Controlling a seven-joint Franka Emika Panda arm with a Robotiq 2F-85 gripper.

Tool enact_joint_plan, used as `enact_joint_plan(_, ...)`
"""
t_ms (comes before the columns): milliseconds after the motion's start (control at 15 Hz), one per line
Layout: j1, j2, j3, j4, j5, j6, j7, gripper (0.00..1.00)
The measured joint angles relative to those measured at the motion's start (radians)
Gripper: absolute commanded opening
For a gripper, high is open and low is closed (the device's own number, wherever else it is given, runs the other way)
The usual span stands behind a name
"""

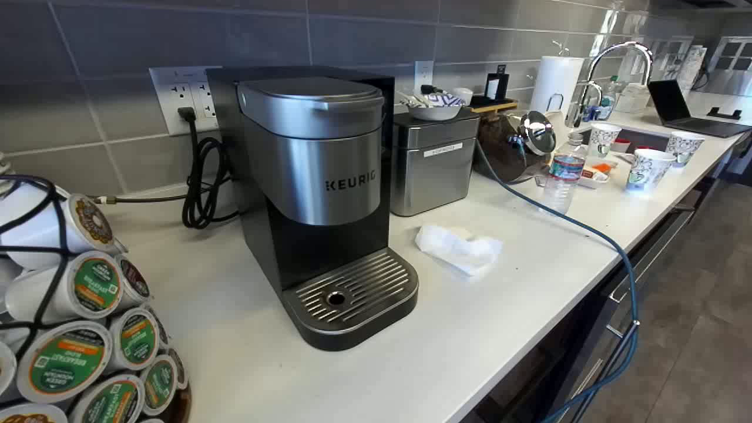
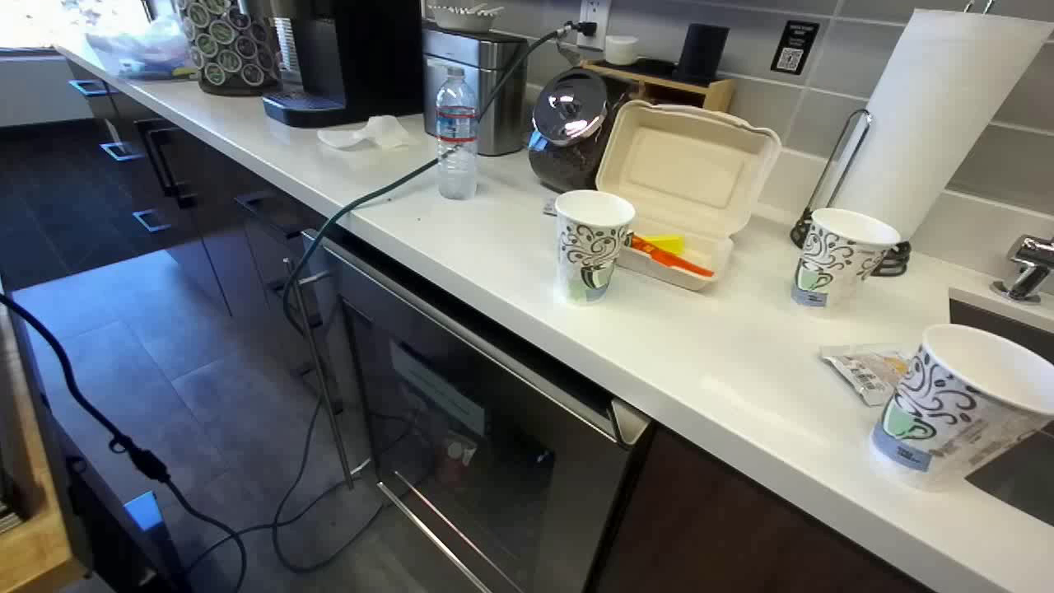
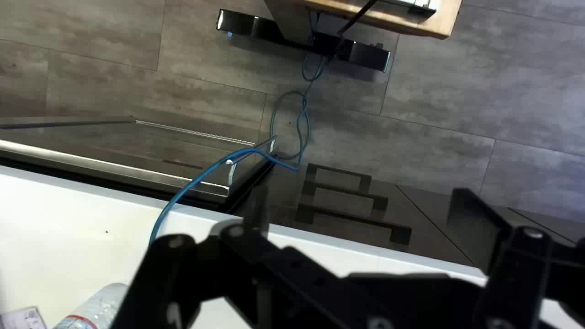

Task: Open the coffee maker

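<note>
The coffee maker (image 1: 329,176), black and brushed silver with KEURIG on its front, stands on the white counter against the tiled wall. Its rounded lid (image 1: 314,88) is down. Its slotted drip tray (image 1: 358,291) sticks out at the front and holds nothing. In an exterior view its upper part is cut off by the top edge, and its black side (image 2: 379,62) shows. The coffee maker is out of the wrist view. My gripper (image 3: 358,210) shows only in the wrist view. Its fingers are wide apart with nothing between them, over the counter's front edge and dark drawers.
A pod rack (image 1: 97,346) stands beside the coffee maker, a boxy silver appliance (image 1: 435,170) on its other side. A crumpled napkin (image 1: 461,249), a water bottle (image 2: 457,136) and paper cups (image 2: 594,247) are on the counter. A blue cable (image 3: 205,171) hangs over the edge.
</note>
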Motion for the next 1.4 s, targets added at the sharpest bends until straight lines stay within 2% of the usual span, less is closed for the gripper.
enact_joint_plan(800,0.043,0.02,-0.004,-0.006,0.007,0.074,-0.06,1.0)
enact_joint_plan(1133,0.128,0.02,-0.008,-0.007,0.123,0.161,-0.198,1.0)
enact_joint_plan(1400,0.193,0.043,0.011,-0.007,0.121,0.231,-0.331,1.0)
